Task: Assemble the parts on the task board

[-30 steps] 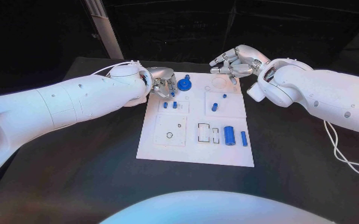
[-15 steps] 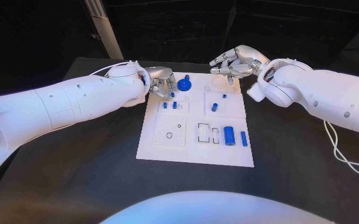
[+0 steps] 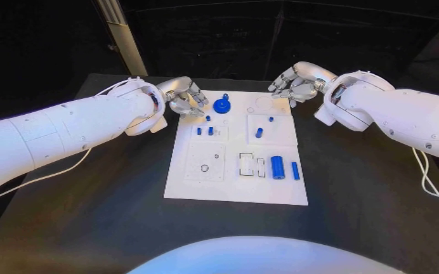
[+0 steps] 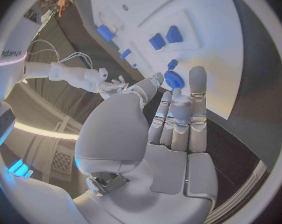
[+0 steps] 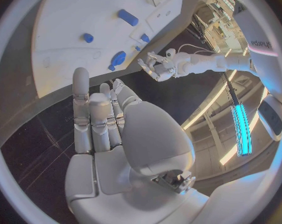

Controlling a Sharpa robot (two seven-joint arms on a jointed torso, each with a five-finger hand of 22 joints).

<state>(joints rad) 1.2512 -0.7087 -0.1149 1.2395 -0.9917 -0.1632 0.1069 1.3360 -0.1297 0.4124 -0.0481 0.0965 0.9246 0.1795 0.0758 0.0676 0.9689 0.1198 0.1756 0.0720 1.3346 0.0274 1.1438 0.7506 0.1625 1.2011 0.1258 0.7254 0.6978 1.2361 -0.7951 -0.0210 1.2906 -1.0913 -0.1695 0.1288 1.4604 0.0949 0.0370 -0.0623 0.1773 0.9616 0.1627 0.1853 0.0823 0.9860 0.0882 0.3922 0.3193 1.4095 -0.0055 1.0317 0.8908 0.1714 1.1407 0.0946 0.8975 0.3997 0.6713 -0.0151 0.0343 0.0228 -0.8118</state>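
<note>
A black table (image 3: 91, 198) carries the white task board (image 3: 233, 185) at its middle, against a dark room with a pale post (image 3: 108, 20) at the far left. The left hand (image 3: 186, 99) hovers at the board's far left corner, fingers extended close together, holding nothing. The right hand (image 3: 294, 85) hangs over the far right corner, also empty, fingers loosely extended. Blue parts sit on the board: a round knob (image 3: 222, 104) at the far edge, a cylinder (image 3: 277, 165) near right.
</note>
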